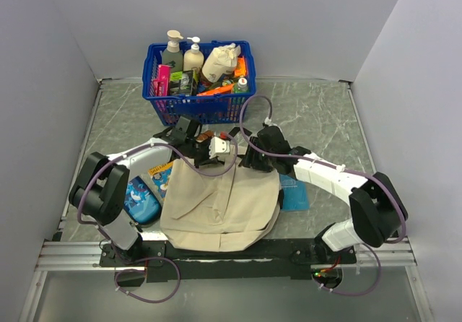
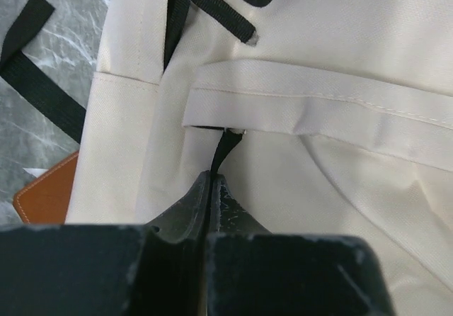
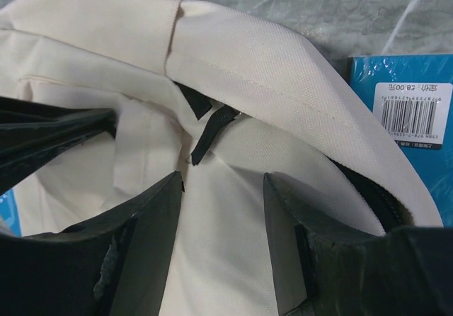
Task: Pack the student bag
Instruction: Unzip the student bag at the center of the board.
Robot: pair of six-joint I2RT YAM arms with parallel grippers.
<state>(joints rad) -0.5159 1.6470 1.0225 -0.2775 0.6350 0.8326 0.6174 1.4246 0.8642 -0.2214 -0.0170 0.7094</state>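
The beige student bag (image 1: 216,206) lies flat on the table in front of the arm bases. My left gripper (image 1: 201,152) is at the bag's far top edge. In the left wrist view it (image 2: 210,179) is shut on a thin black zipper pull (image 2: 225,146) that comes out from under a beige flap (image 2: 318,110). My right gripper (image 1: 249,157) is next to it at the same edge. In the right wrist view it (image 3: 223,181) is open and empty over beige fabric (image 3: 233,245), just short of a black pull tab (image 3: 209,135).
A blue plastic basket (image 1: 198,105) full of bottles and packs stands at the back. A blue pencil case (image 1: 141,201) and a booklet (image 1: 160,174) lie left of the bag. A blue book (image 1: 294,192) (image 3: 414,110) lies to its right. A brown item (image 2: 46,195) lies by the bag's top.
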